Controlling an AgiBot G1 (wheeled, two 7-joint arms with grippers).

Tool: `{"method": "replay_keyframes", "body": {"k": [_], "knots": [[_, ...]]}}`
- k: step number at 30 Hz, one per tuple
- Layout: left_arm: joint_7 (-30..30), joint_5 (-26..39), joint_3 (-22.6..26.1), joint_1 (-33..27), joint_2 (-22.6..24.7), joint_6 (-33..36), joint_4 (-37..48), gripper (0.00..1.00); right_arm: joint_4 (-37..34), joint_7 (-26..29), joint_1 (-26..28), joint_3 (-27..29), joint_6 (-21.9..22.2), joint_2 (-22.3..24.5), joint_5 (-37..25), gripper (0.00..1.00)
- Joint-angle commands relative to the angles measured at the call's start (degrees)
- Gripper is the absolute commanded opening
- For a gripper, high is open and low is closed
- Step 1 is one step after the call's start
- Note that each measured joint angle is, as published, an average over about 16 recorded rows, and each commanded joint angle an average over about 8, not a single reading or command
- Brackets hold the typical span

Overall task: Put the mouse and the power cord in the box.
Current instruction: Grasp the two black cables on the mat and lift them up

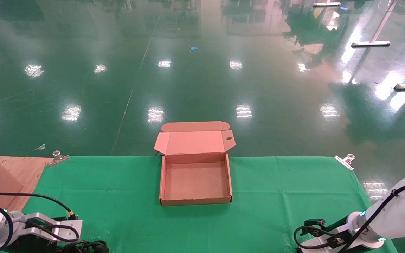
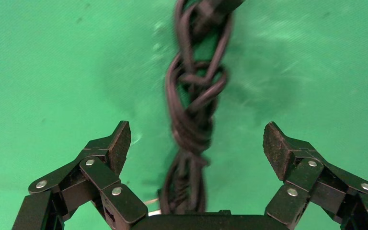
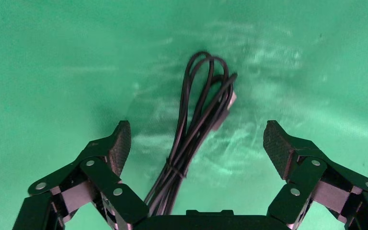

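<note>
Your left gripper (image 2: 196, 143), spread, straddles the thick black coiled power cord (image 2: 191, 120) at table's seven o'clock; loose loops may snag. Right gripper (image 3: 196, 143), spread at five, straddles only the mouse's thin bundled cable (image 3: 196, 124); the brown cardboard box (image 1: 195, 201) waits centre.

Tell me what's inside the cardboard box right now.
The box shows only bare cardboard floor. Its near wall hides a thin strip of floor just behind it. The power cord lies on the cloth.

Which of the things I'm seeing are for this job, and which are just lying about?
For the job:
- power cord, under the open left gripper
- mouse's bundled cable, under the open right gripper
- box, open, nothing in it

Lying about:
- two metal clips
- wooden board
</note>
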Motion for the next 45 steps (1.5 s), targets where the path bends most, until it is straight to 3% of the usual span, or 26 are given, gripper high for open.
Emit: {"method": "replay_keyframes", "body": {"k": [1, 5, 7, 8, 45], "knots": [[0.1, 0.3, 0.2, -0.2, 0.2, -1.0, 0.7, 0.78, -0.9, -0.6, 0.4, 0.0, 0.2, 0.0, 0.0, 0.56], [0.9, 0.0, -0.1, -0.4, 0.4, -1.4, 1.6, 0.28, -2.5, -1.0, 1.0, 0.1, 0.8, -0.2, 0.1, 0.06], [1.5, -0.2, -0.2, -0.4, 0.5, -1.3, 2.0, 0.03, -3.1, -1.3, 1.1, 0.2, 0.9, -0.3, 0.1, 0.0], [1.8, -0.3, -0.2, -0.4, 0.6, -1.2, 2.2, 0.0, -3.4, -1.5, 1.2, 0.2, 0.8, -0.3, 0.2, 0.0], [5.8, -0.2, -0.2, -2.1, 1.7, 0.3, 6.4, 0.0, -7.8, -5.4, 3.0, 1.6, -1.0, -0.5, 2.3, 0.0]]}}
